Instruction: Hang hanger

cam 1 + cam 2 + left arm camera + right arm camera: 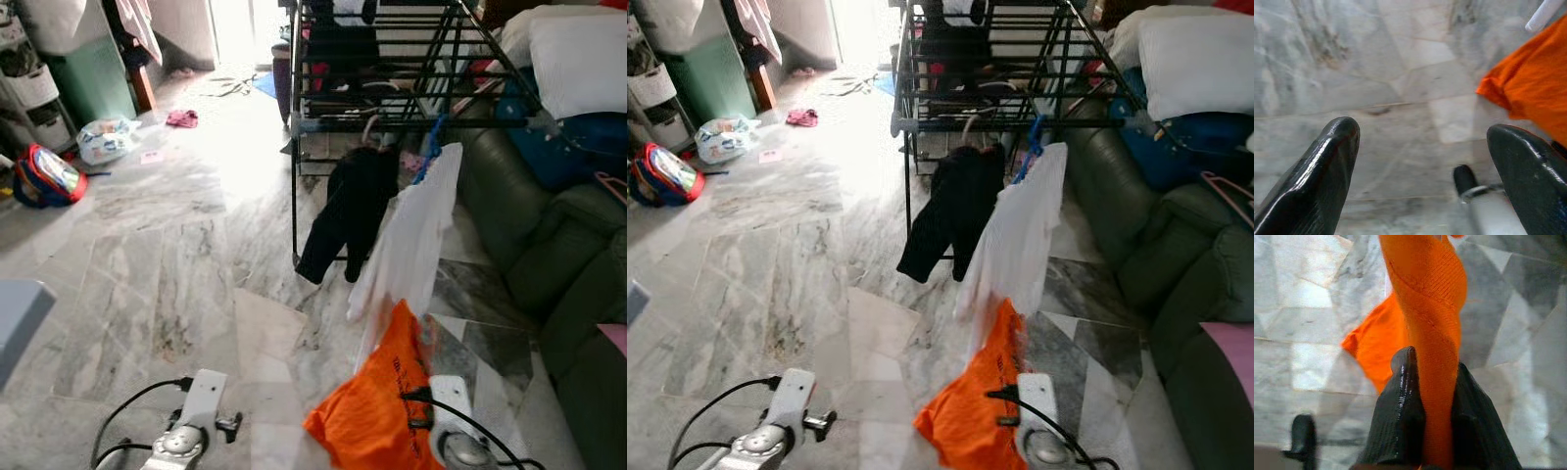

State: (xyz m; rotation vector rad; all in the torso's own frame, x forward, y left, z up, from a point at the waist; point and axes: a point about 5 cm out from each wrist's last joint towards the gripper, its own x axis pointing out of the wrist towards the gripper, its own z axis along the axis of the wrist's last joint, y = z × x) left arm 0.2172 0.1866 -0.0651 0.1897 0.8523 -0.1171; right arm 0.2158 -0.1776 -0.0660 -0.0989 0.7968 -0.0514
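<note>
An orange garment [377,411] hangs low at the front right, over the marble floor. My right gripper [1432,363] is shut on a twisted fold of that orange cloth [1425,293]. Whether a hanger is inside the garment I cannot tell. Ahead stands a black drying rack [392,122]. From its near rail hang a black garment [353,206] and a white shirt [411,235] on a blue hanger [431,147]. My left gripper [1422,132] is open, low at the front left, with nothing between its fingers.
A dark green sofa [549,245] runs along the right, piled with white pillows [578,59] and a pink hanger [612,186]. A red and blue bag [44,176] and a plastic bag [106,139] lie on the floor at the left.
</note>
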